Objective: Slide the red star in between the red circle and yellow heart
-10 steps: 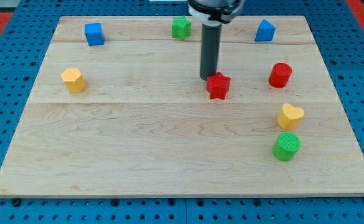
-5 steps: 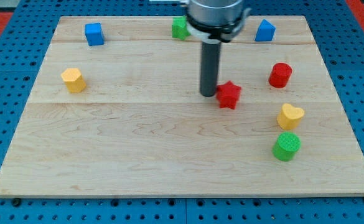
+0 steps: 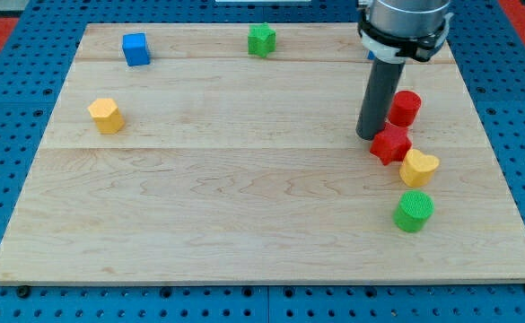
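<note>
Red star point(image 3: 390, 144) wedged by the board's right side, between the red circle point(image 3: 405, 108) and the yellow heart point(image 3: 418, 168).

My tip point(image 3: 369, 135) is a bare rod with no jaws, touching the star at its ten o'clock. The heart touches the star at four o'clock; the circle sits just beside it at one o'clock. A green cylinder point(image 3: 414, 211) lies at five o'clock. The star shows no long axis. The wooden board point(image 3: 226, 197) has wide open room toward nine o'clock; its right edge is near.
</note>
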`<state>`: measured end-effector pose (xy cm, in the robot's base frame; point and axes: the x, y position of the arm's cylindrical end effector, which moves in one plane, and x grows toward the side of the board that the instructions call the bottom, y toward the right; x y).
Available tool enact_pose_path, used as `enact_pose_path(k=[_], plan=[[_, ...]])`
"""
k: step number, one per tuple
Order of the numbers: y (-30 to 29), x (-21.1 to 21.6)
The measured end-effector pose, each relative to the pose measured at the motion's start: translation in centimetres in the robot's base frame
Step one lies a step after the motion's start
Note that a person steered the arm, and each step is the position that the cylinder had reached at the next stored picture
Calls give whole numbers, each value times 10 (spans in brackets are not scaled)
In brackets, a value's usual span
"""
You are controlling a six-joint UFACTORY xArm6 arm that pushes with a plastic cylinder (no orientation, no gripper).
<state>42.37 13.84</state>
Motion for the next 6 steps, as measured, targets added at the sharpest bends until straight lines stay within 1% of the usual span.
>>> enact_pose_path(k=[1,2,3,4,6], plan=[[-51,0],[-61,24],[-47,38],[-17,34],[16,24]])
